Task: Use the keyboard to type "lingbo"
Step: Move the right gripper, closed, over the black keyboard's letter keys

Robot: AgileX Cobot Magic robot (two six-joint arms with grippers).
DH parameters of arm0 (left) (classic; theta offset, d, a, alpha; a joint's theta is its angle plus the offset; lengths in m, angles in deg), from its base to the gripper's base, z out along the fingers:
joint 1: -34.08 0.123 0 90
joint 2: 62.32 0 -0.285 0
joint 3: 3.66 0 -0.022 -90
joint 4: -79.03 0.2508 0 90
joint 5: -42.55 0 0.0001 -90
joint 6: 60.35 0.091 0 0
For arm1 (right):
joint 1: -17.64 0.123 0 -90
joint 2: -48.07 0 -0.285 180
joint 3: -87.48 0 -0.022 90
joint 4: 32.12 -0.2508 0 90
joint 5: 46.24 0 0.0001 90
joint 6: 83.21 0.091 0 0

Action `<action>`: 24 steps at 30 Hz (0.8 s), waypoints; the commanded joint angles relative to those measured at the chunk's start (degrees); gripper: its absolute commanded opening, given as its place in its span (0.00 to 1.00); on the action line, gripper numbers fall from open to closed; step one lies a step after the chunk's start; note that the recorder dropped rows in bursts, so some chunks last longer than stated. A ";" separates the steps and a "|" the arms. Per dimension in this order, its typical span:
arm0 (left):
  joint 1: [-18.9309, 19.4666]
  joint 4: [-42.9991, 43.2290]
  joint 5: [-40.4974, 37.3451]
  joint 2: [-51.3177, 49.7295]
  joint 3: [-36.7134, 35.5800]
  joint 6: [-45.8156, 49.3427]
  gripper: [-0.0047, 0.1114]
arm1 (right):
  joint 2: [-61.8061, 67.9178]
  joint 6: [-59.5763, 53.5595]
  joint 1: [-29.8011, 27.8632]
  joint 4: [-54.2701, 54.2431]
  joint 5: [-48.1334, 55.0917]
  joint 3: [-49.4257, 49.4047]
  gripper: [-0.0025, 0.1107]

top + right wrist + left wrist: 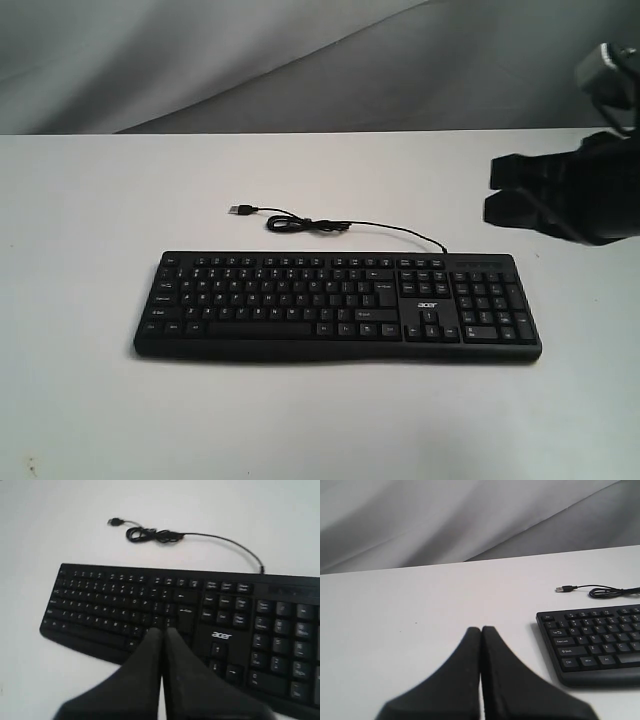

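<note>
The black keyboard (340, 305) lies flat in the middle of the white table, with its number pad and white "acer" logo towards the right. My right gripper (490, 190) hangs in the air behind and above the keyboard's right end. In the right wrist view this gripper (161, 630) is shut on nothing, and its tips show over the keyboard (100, 605) near the right end of the letter keys. My left gripper (481, 628) is shut and empty over bare table, left of the keyboard (595, 645). It is out of sight in the exterior view.
The keyboard's thin black USB cable (310, 224) runs loose across the table behind it, with a small coil and the plug lying free at the left end. A grey cloth backdrop (300, 60) hangs behind the table's far edge.
</note>
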 commanded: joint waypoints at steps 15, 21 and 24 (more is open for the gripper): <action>0.11 -0.46 0.26 0.15 -0.25 -0.23 0.04 | 20.53 9.36 22.86 13.86 -4.00 17.69 0.02; 0.11 -0.46 0.26 0.15 -0.25 -0.23 0.04 | 27.84 19.13 24.10 22.16 -2.21 24.60 0.02; 0.11 -0.46 0.26 0.15 -0.25 -0.23 0.04 | 30.90 19.26 24.10 23.73 -0.30 27.17 0.02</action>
